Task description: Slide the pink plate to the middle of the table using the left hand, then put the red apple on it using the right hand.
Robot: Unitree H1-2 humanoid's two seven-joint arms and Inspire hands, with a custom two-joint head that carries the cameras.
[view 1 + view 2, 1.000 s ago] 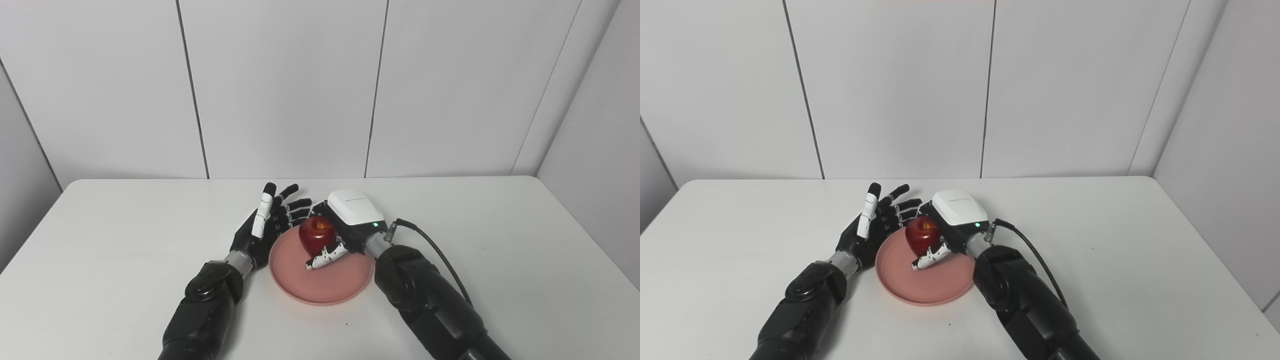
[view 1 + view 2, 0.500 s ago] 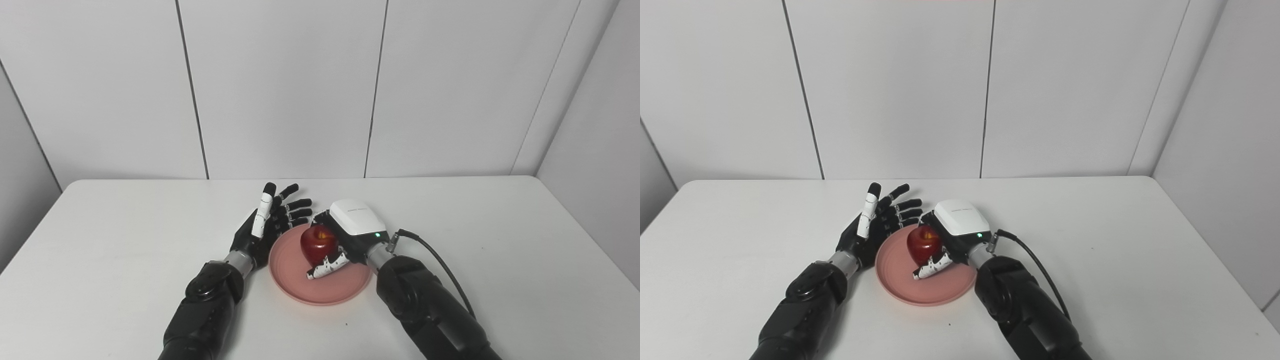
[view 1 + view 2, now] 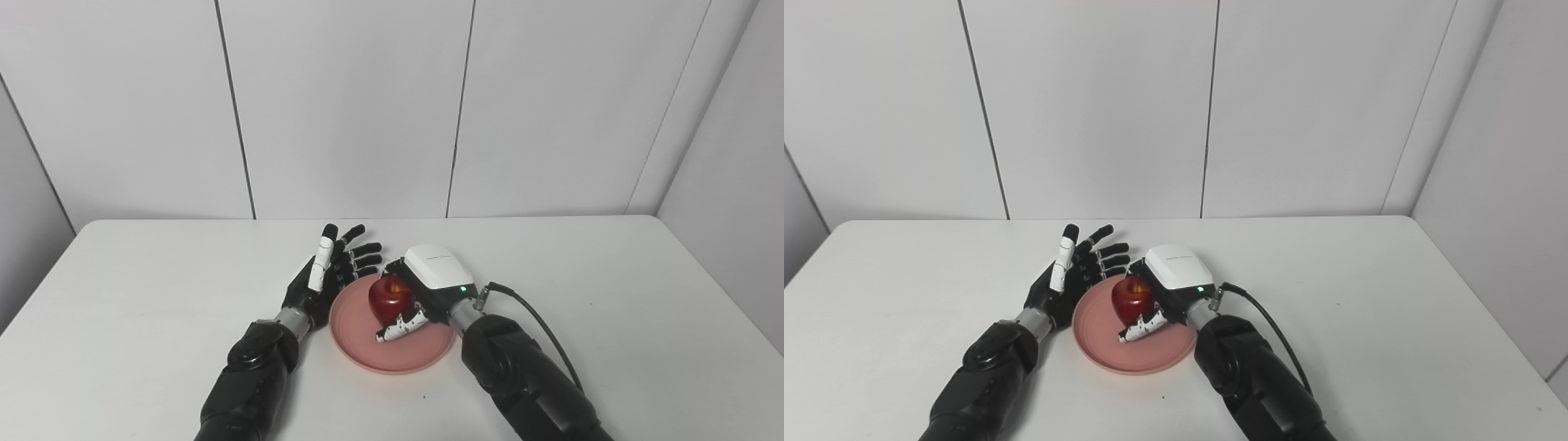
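Observation:
The pink plate (image 3: 367, 352) lies near the middle of the white table. Over its middle is the red apple (image 3: 389, 296), with my right hand (image 3: 422, 288) shut around it from the right and its thumb under the front. Whether the apple touches the plate I cannot tell. My left hand (image 3: 327, 272) stands open on edge at the plate's left rim, fingers spread and pointing away, holding nothing.
The white table (image 3: 122, 294) has a rounded far edge against grey wall panels. A black cable (image 3: 539, 318) runs from my right wrist over the tabletop to the right of the plate.
My right hand has come down and slightly toward me with the apple, settling low over the plate. The left hand and the plate have stayed put.

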